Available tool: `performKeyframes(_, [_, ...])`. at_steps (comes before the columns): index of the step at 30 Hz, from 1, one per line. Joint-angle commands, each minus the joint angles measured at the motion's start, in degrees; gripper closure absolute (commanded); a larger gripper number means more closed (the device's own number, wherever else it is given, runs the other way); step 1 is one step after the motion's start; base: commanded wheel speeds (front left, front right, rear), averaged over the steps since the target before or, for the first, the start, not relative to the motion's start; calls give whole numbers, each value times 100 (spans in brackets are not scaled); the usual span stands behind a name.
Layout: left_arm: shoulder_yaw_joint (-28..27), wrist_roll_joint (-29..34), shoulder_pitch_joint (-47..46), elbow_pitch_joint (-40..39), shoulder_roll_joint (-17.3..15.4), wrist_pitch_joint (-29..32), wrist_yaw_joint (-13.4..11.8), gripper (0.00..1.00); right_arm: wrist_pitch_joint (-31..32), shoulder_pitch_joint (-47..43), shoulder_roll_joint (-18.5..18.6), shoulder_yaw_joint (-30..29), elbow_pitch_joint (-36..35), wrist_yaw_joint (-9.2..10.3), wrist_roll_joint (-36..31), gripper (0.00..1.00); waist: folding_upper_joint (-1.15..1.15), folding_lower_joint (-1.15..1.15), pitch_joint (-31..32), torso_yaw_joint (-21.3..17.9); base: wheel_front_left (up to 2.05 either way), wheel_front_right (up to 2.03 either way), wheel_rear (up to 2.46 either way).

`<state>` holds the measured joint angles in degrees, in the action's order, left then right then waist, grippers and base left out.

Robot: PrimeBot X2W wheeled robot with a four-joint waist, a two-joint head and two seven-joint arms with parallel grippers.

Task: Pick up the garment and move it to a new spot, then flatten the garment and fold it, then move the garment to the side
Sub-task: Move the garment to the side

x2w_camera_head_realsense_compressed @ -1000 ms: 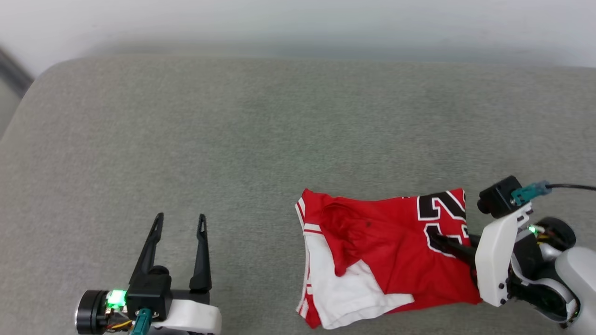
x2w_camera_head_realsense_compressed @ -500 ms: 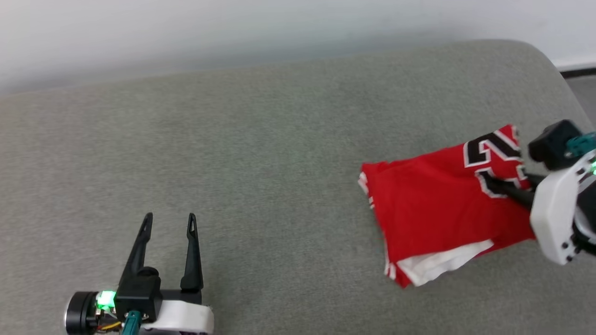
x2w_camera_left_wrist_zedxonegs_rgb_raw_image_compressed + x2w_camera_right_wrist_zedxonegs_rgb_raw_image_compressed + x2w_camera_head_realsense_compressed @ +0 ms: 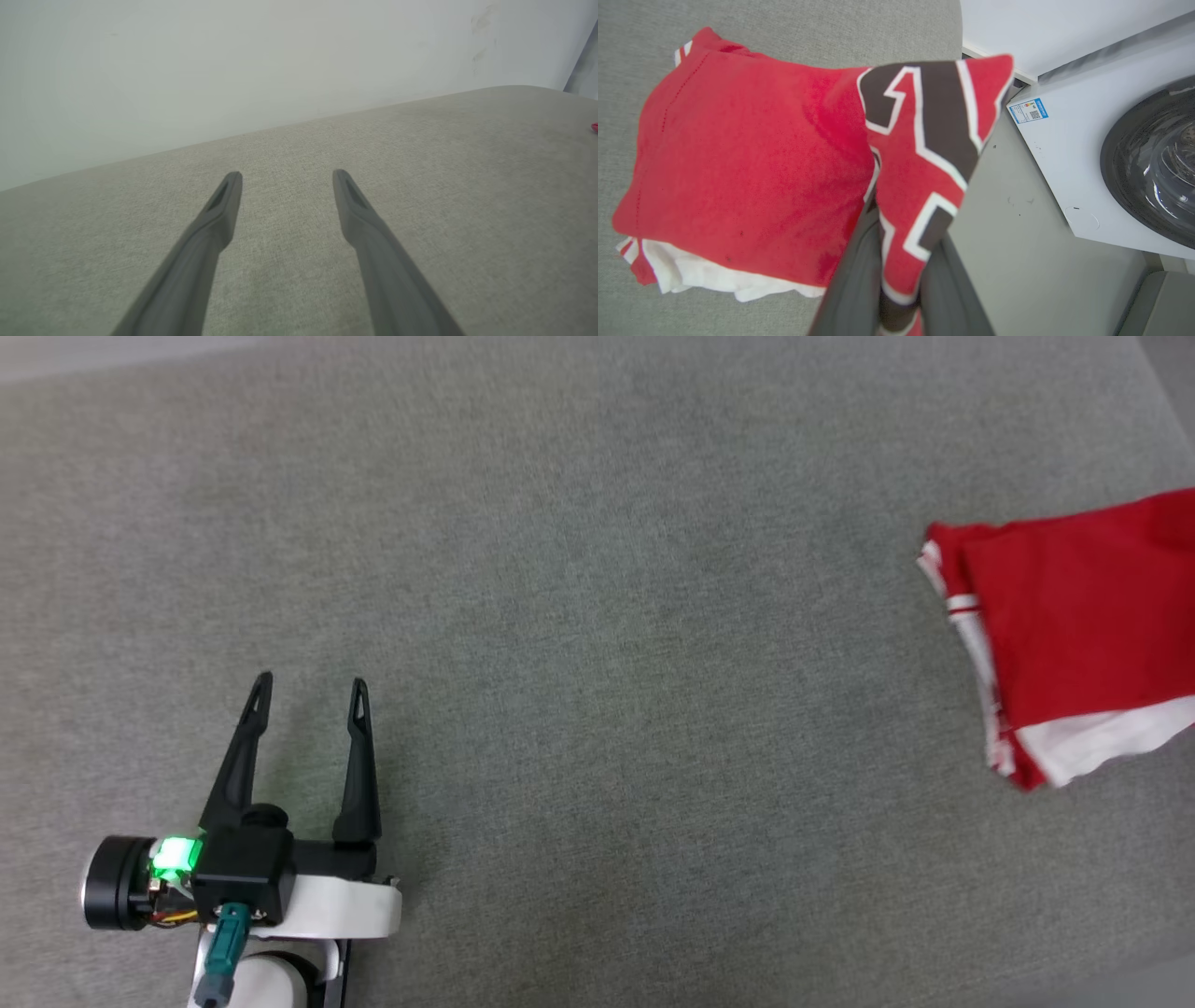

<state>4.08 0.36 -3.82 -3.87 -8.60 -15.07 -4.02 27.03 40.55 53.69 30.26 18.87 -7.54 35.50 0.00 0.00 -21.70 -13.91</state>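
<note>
The garment [image 3: 1074, 616], a folded red jersey with white sleeve cloth peeking out underneath, lies at the right edge of the head view on the grey cushion [image 3: 597, 616]. In the right wrist view my right gripper [image 3: 901, 261] is shut on the garment [image 3: 747, 154] at its corner with the black number, which is lifted past the cushion's edge. The fingertips are hidden in the cloth. My left gripper [image 3: 311, 681] rests open at the lower left, far from the garment, with nothing between its fingers [image 3: 287, 173]. A red sliver of the garment [image 3: 595, 127] shows at the right edge of the left wrist view.
A white washing machine [image 3: 1111, 154] with a dark round door stands beyond the cushion's right end, with grey floor [image 3: 1017, 261] between them. A pale wall [image 3: 233, 70] runs behind the cushion. Bare cushion stretches between the left gripper and the garment.
The head view has swung, so the whole picture shifted. The right gripper has dragged the garment toward the cushion's right end, and the loose white sleeve now lies tucked under. The left gripper stays open.
</note>
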Motion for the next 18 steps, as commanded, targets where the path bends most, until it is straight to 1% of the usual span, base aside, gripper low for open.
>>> performKeyframes(1, [-14, 22, -150, -65, -64, -12, 11, 0, -97, 190, -75, -215, 297, 10, -151, 100, 0, 0, -373, -49, 0, 0, 0])
performKeyframes(8, [-89, -9, -361, -204, -197, -12, -30, 0, -336, 501, -428, -941, 1224, 10, -597, 100, 0, 0, -803, -37, 0, 0, 0])
performKeyframes(9, [-84, -20, -397, -232, -218, -12, -40, 0, -483, 536, -616, -1117, 1522, 10, -877, 100, 0, 0, -860, -10, 0, 0, 0])
performKeyframes(12, [-67, -37, -409, -207, -197, -12, -63, 0, -397, 447, -817, -1248, 1839, 10, -936, 100, 0, 0, -819, 29, 0, 0, 0])
performKeyframes(13, [-56, -43, -393, -188, -178, -12, -75, 0, -390, 430, -855, -1286, 1922, 10, -983, 66, 0, 0, -772, 46, 0, 0, 0])
performKeyframes(14, [-46, -43, -371, -168, -158, -12, -90, 0, -450, 428, -853, -1317, 1975, 10, -1096, 0, 0, 0, -719, 73, 0, 0, 0])
performKeyframes(18, [-25, -63, -232, -104, -88, -12, -140, 0, -738, 529, -923, -1551, 2193, 10, -1634, 0, 0, 0, -378, 190, 0, 0, 0])
